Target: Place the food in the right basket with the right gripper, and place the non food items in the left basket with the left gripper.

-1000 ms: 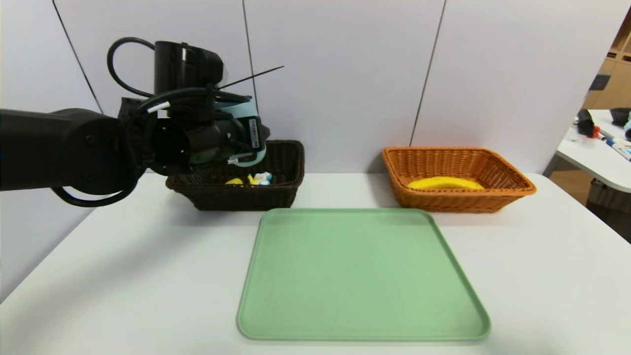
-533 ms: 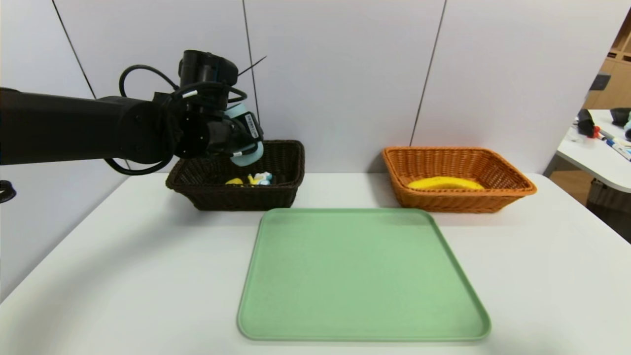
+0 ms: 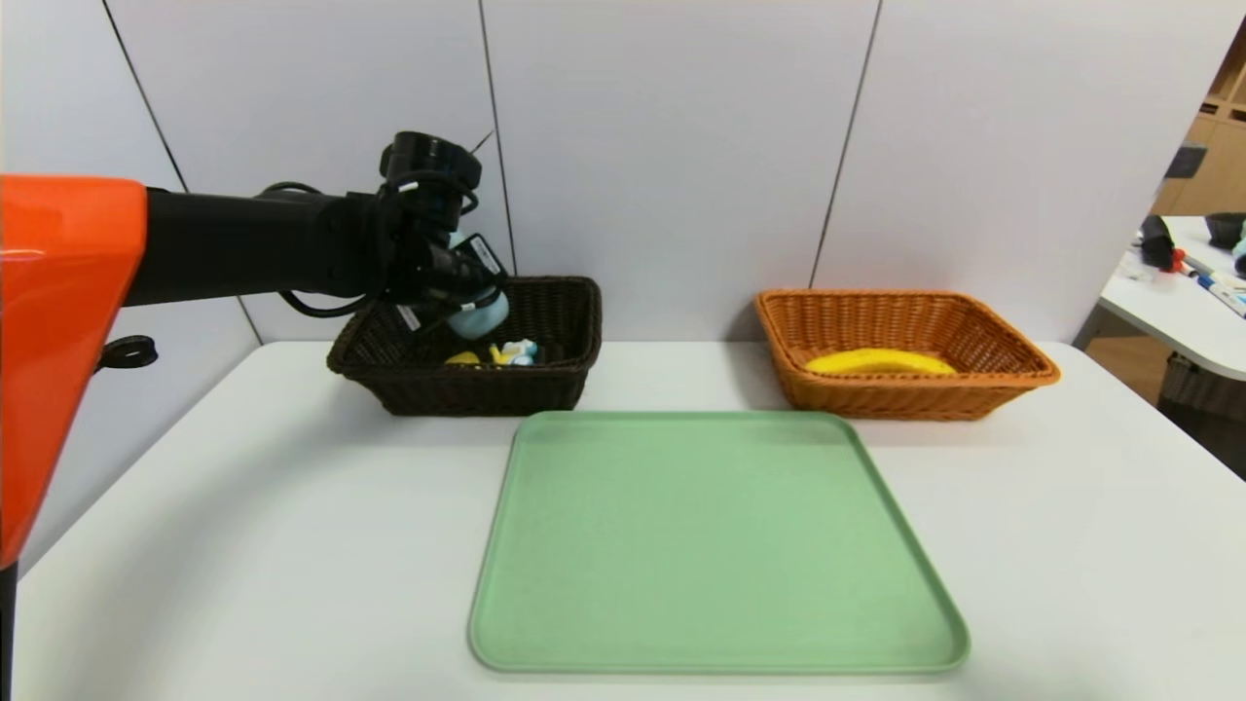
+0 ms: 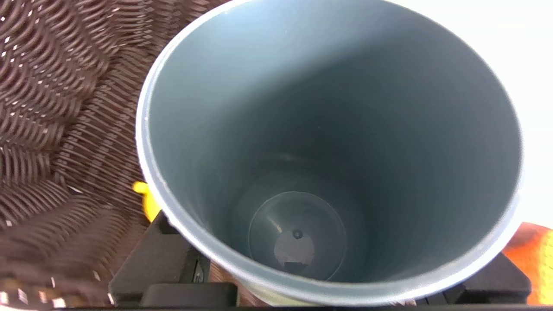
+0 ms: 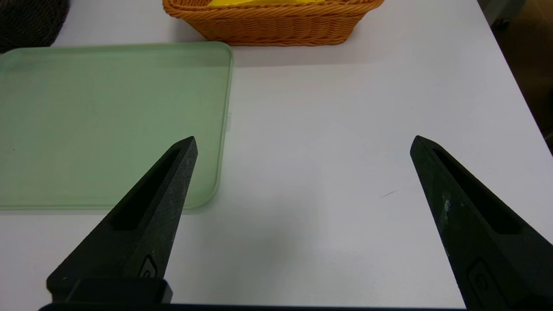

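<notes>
Left gripper point(image 3: 467, 297) clamps light-blue cup point(image 3: 480, 313) over dark basket point(image 3: 574, 375), upper left. Step: drop-off. Next: lower, release inside. Right gripper point(image 5: 302, 142) parked, jaws wide, empty.

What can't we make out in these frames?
- Left gripper fingers: head view, hidden behind the light blue cup and the wrist; left wrist view, the cup fills the picture.
- Small yellow and blue items in the dark basket: too small to identify.
- Yellow food in the orange basket: partly hidden by the front wall.
</notes>
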Motion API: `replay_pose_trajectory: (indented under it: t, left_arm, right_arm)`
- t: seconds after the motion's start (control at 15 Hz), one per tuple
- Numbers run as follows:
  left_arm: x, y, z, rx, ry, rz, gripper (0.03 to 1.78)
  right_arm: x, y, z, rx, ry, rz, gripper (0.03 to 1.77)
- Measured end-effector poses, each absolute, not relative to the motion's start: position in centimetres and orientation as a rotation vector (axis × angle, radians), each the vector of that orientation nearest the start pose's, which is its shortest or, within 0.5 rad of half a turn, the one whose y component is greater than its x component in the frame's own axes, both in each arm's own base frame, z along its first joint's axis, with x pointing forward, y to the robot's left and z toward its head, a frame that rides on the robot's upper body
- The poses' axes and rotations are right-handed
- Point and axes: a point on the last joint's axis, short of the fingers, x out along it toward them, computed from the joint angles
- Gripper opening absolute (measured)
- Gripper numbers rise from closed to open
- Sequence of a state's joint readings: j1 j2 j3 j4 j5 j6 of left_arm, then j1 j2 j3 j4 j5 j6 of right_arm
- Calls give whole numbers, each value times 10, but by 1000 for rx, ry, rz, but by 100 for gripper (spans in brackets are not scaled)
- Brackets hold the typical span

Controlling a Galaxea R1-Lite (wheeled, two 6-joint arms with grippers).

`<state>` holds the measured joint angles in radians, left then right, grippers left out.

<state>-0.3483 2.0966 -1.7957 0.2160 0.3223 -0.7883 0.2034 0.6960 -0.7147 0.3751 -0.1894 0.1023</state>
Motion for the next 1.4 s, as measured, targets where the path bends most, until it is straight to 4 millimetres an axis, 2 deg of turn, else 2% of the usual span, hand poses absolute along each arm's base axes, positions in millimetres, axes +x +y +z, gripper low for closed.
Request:
replay_pose_trajectory:
  t: [0.2, 0.4, 0.73, 0.87, 1.0, 1.27, 1.4]
  left_arm:
    - [411, -135, 217, -580, 503, 198, 120]
    - [412, -135, 219, -581, 493, 197, 136]
    - [410, -134, 224, -581, 482, 195, 152]
    - [403, -132, 237, -563, 461, 180, 156]
    - [389, -127, 257, -471, 428, 140, 160]
    - [350, -110, 303, -248, 336, 70, 164]
    - [327, -102, 310, -159, 336, 47, 166]
  right_arm:
    - [38, 4, 235, 32, 349, -3, 170]
    - [38, 4, 235, 32, 349, -2, 170]
    - [39, 4, 236, 32, 349, -3, 170]
    - [42, 4, 236, 30, 355, -6, 170]
    - [47, 5, 238, 30, 355, -14, 170]
    - [68, 8, 246, 32, 312, -30, 170]
    - [75, 9, 242, 5, 344, -32, 170]
